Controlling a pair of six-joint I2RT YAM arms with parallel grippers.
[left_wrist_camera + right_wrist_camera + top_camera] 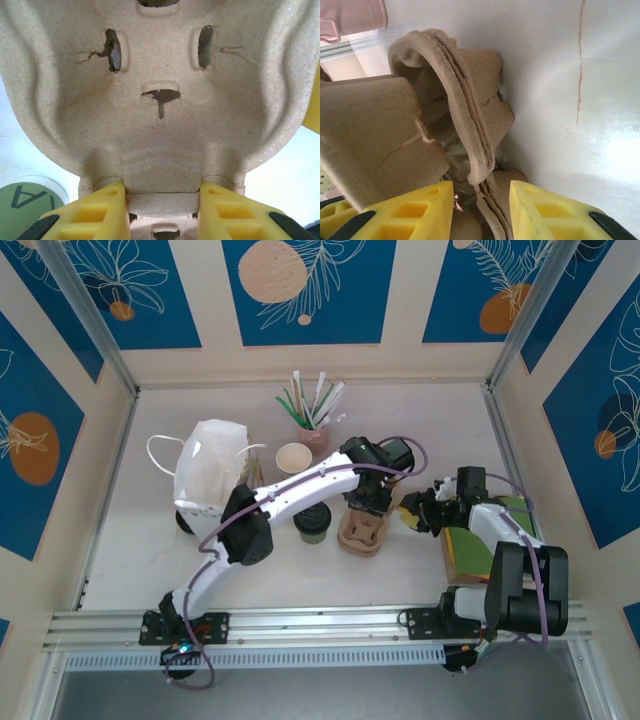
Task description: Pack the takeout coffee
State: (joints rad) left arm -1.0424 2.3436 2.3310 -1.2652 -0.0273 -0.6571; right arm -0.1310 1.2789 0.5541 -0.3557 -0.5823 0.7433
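1. The takeout coffee, a small green paper cup with a round black plastic lid (312, 521), is standing upright on the white surface (430, 430). It is sitting just beside a brown moulded-pulp cup carrier (362, 534), on that carrier's left, and is partly tucked under the left arm's forearm in the overhead view.
2. By its make, the cup is likely to be light but easy to crush. The paper wall is thin and smooth, so a little slippery, the press-on lid could pop off, and there may be liquid inside. The best hold is probably a gentle pinch across the wall below the lid, keeping the cup upright and never lifting by the lid alone.
3. The carrier is looking stiff yet brittle, and small tears are showing round its slots in the left wrist view.
4. The left arm is reaching diagonally from its base across the surface, with its wrist bending down over the carrier. The left tool (162, 212) is clenching the narrow neck joining the carrier's two halves, and its yellow fingers (102, 212) are pressing the neck from both sides.
5. The right arm is folding in from the right, with its wrist pointing toward the carrier. The right tool (481, 212) is straddling the carrier's layered rim, but I cannot tell whether it is pinching the rim or only bracketing it.
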